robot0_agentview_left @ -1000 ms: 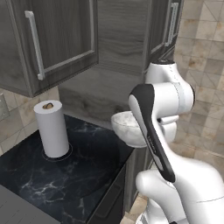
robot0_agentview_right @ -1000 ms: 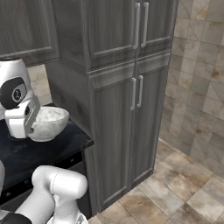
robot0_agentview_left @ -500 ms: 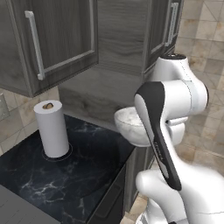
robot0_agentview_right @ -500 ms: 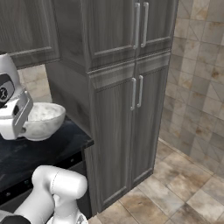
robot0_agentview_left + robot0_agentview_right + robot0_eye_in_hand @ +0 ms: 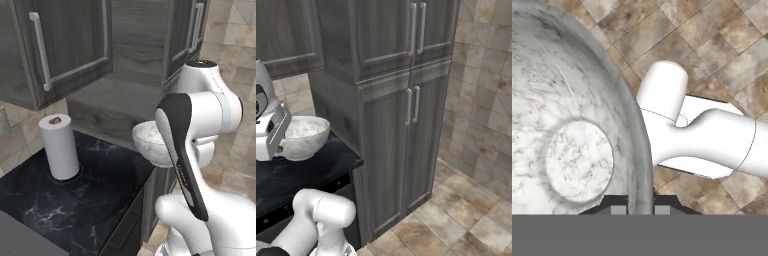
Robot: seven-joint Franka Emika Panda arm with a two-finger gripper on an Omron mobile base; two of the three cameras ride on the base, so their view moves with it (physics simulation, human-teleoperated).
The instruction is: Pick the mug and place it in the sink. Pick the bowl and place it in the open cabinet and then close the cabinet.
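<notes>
Gripper (image 5: 640,210) clamped nearly closed on the bowl (image 5: 572,125) rim, one finger each side of the wall; bowl held in air past the black counter (image 5: 75,200) edge, below the cabinet (image 5: 60,45).

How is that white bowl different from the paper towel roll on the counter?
The bowl is wide, shallow and open-topped; the paper towel roll is a tall, narrow cylinder. The bowl is held up in the air, the gripper pinching its rim; the roll stands upright on the black counter. The bowl's inside is grey-speckled; the roll looks plain. Both are whitish.
</notes>
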